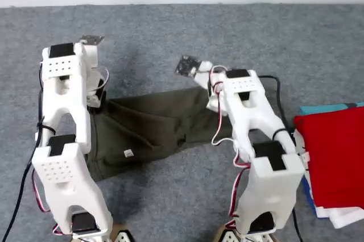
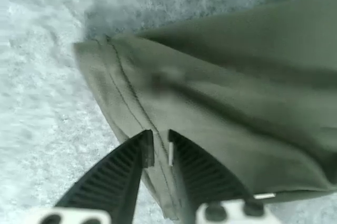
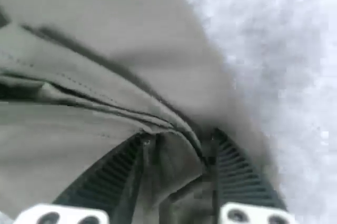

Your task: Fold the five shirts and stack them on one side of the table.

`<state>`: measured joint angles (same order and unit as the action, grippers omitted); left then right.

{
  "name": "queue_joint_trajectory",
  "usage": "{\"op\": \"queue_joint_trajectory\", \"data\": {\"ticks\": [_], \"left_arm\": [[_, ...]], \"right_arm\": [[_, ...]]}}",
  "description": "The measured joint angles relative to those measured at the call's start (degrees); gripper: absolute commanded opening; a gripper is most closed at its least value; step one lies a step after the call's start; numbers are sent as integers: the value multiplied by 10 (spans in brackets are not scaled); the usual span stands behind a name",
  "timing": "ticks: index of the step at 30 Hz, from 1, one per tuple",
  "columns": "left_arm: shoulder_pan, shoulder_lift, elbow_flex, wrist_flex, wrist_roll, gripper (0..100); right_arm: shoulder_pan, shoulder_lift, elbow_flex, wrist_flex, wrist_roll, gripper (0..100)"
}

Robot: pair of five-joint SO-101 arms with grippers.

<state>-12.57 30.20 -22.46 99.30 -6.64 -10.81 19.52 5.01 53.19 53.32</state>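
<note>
An olive shirt [image 1: 153, 128] is lying rumpled between the left arm [image 1: 65, 117] and right arm [image 1: 256, 134], a red-topped stack [image 1: 333, 162] sitting at three o'clock.

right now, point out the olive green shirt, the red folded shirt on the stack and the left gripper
olive green shirt [image 1: 153, 125]: high view, middle of the spread cloth
red folded shirt [image 1: 335, 157]: high view, its top face
left gripper [image 2: 160, 148]: left wrist view, midway between its fingertips
</note>
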Motion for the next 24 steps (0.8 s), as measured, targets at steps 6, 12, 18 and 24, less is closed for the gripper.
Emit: {"op": "queue_joint_trajectory", "data": {"ticks": [6,12,18,24], "left_arm": [[-5,-64,4,0,9,115],[-66,-84,102,0,39,118],[-96,-84,149,-3,39,119],[-92,-84,150,-17,41,126]], "right_arm": [[0,-74,-23,127,-41,254],[32,-110,-23,204,-62,253],[33,-123,-23,212,-64,253],[25,-123,-11,215,-64,253]]}}
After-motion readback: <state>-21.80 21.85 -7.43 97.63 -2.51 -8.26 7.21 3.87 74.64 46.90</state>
